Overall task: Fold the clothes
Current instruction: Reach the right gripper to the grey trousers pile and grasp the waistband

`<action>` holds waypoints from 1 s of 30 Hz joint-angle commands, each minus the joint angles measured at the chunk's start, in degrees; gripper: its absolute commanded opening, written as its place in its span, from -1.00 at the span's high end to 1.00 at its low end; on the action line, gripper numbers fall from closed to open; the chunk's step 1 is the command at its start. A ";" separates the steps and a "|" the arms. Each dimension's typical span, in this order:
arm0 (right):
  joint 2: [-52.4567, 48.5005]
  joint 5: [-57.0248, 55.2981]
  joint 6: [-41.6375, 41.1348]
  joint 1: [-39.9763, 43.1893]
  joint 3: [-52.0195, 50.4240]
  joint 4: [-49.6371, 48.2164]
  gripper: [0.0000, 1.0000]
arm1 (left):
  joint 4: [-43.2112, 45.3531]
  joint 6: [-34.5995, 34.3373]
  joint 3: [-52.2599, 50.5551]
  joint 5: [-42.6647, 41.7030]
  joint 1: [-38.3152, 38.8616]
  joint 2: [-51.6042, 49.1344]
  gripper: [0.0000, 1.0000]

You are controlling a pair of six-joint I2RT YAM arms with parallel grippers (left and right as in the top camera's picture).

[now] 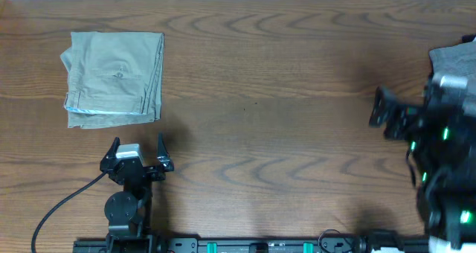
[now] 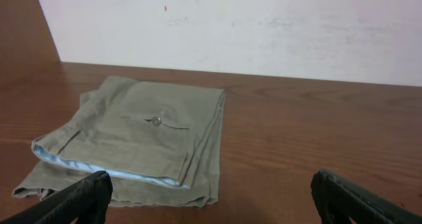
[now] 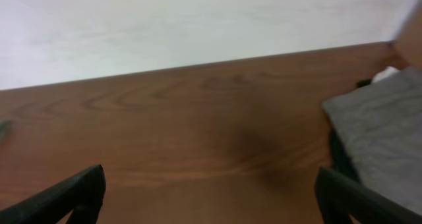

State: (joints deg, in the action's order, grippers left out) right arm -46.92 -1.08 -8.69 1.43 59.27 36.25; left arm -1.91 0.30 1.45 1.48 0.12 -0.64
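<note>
The clothes [image 3: 381, 128] are a grey woven garment lying at the right side of the right wrist view. From overhead the same grey garment [image 1: 451, 59] shows at the table's far right edge, partly hidden by the right arm. My right gripper [image 3: 211, 197] is open over bare wood, with the grey cloth just beyond its right finger [image 3: 349, 197]. My left gripper [image 1: 138, 143] is open and empty near the front left, far from the grey garment. In its wrist view the left gripper [image 2: 211, 201] has table and part of the folded khaki trousers showing between its fingers.
Folded khaki-beige trousers [image 1: 114, 78] lie at the back left, just ahead of the left gripper; the khaki trousers [image 2: 142, 135] fill the left half of the left wrist view. A white wall [image 2: 264, 26] runs along the table's far edge. The right arm [image 1: 440, 149] stands tall at the right.
</note>
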 commanded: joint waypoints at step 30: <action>-67.34 -11.19 24.52 22.62 41.20 12.94 -0.75 | -2.10 0.98 -1.22 0.24 0.22 0.42 -0.96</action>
State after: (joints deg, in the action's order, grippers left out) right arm -109.95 -12.86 11.11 23.07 99.81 49.60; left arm -1.98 0.32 1.48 1.45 0.12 -0.62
